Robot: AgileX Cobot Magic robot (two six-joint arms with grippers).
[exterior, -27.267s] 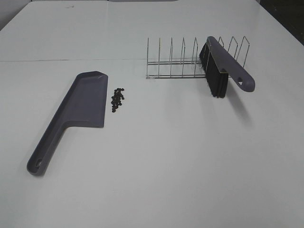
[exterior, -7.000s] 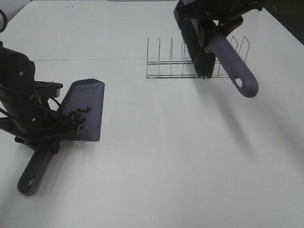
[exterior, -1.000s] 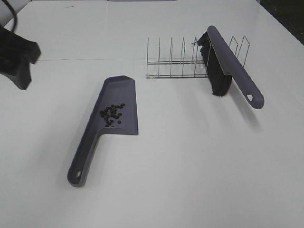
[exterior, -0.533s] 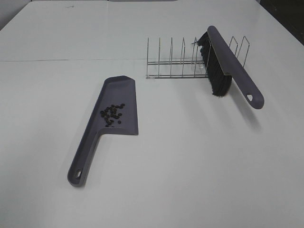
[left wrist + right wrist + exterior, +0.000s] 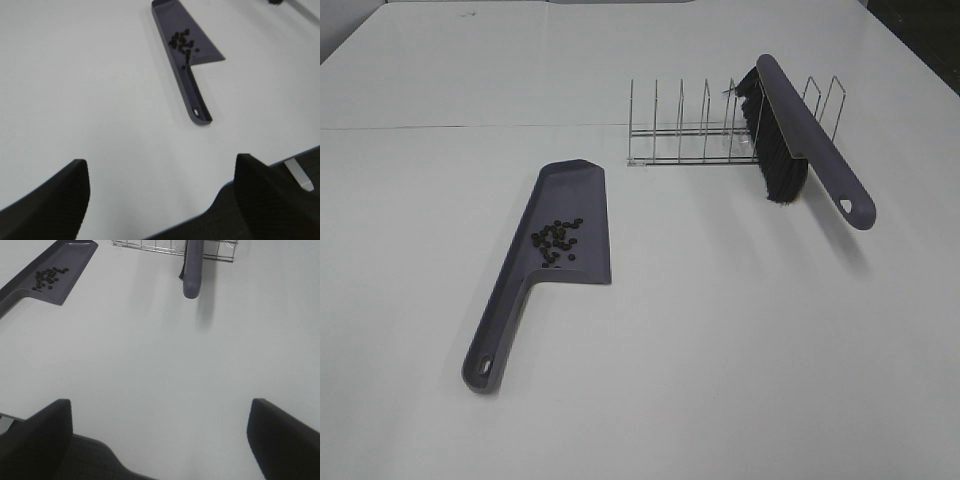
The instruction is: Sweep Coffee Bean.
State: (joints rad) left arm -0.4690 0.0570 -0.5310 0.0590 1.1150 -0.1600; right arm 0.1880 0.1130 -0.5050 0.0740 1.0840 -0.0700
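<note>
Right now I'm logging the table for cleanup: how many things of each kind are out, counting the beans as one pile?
Dustpan: 1
Brush: 1
Wire rack: 1
Coffee bean pile, lying in the dustpan: 1
Total: 4

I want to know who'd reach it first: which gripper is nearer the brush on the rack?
Right. The right gripper, open, faces the brush straight ahead across bare table; the left gripper faces the dustpan, the brush off to its far side.
</note>
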